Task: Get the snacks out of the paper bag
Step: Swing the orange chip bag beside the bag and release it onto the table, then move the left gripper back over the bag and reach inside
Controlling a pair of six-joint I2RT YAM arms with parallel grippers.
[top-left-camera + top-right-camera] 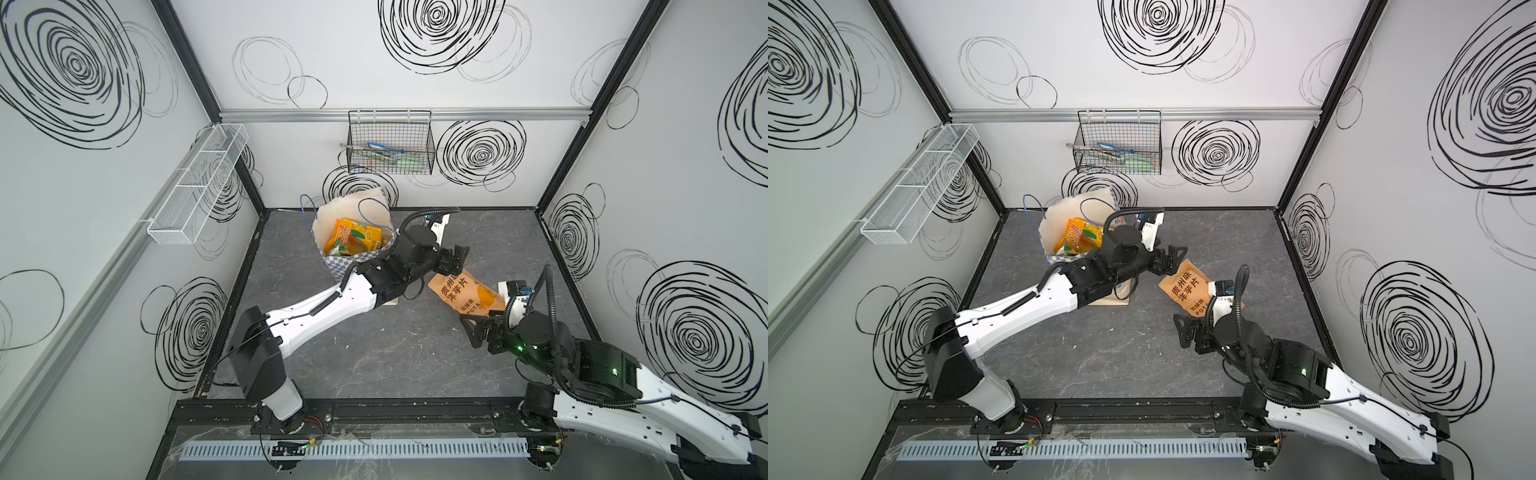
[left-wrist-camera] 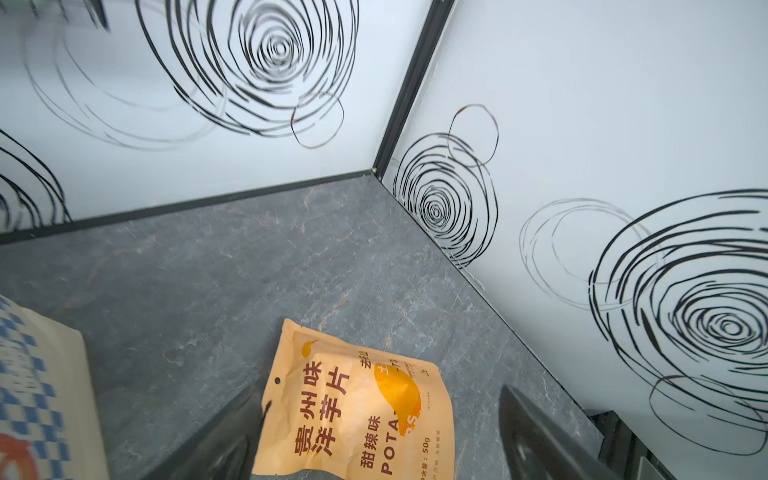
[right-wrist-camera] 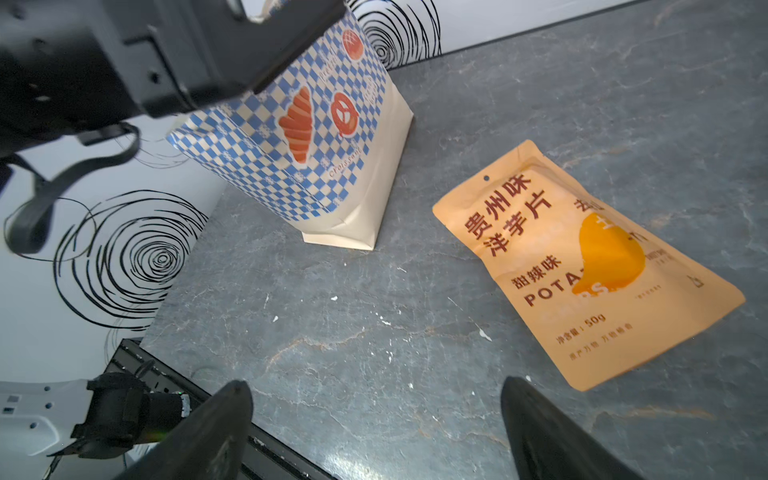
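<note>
The paper bag (image 1: 337, 210) (image 3: 291, 145) stands upright at the back of the table, open at the top, with its checkered band showing. Inside it lie several snacks (image 1: 353, 239) (image 1: 1081, 237), yellow-orange and green-yellow packs. An orange-tan pouch (image 1: 465, 291) (image 2: 353, 407) (image 3: 582, 266) with Chinese characters lies flat on the table, to the right of the bag. My left gripper (image 1: 455, 259) (image 2: 382, 419) hovers just over the pouch's upper end, open, holding nothing. My right gripper (image 1: 471, 332) (image 3: 374, 415) stands open and empty over bare table near the pouch's lower end.
A black wire basket (image 1: 390, 145) with utensils hangs on the back wall. A white mesh tray (image 1: 195, 187) is fixed to the left wall. The left arm reaches across in front of the bag. Walls enclose the table (image 1: 374, 353) on three sides.
</note>
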